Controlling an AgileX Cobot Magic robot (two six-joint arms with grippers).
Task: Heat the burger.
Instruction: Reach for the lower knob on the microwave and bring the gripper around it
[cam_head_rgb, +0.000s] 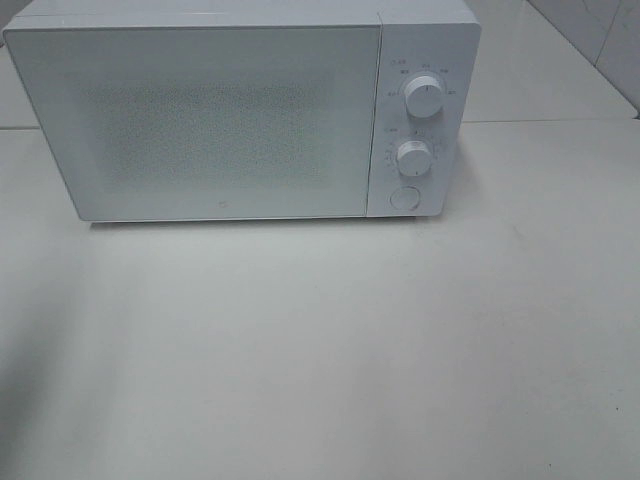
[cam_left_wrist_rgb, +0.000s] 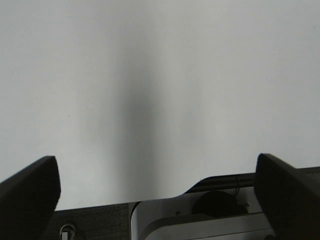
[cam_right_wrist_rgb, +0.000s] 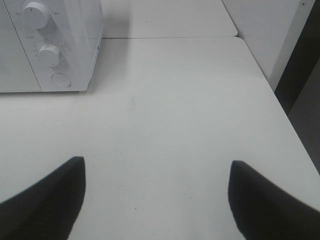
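The burger is not in view in any frame. A white microwave (cam_head_rgb: 230, 115) stands at the back of the white table (cam_head_rgb: 320, 350) with its door shut; it also shows in the right wrist view (cam_right_wrist_rgb: 50, 45). Neither arm shows in the exterior high view. My left gripper (cam_left_wrist_rgb: 157, 195) is open and empty over bare white surface. My right gripper (cam_right_wrist_rgb: 157, 200) is open and empty above the table, to the right of and in front of the microwave.
The microwave has two round knobs (cam_head_rgb: 424, 98) and a round button (cam_head_rgb: 404, 197) on its right panel. The table's right edge (cam_right_wrist_rgb: 280, 100) borders a dark gap and a white wall. A second table surface (cam_right_wrist_rgb: 165, 20) lies behind.
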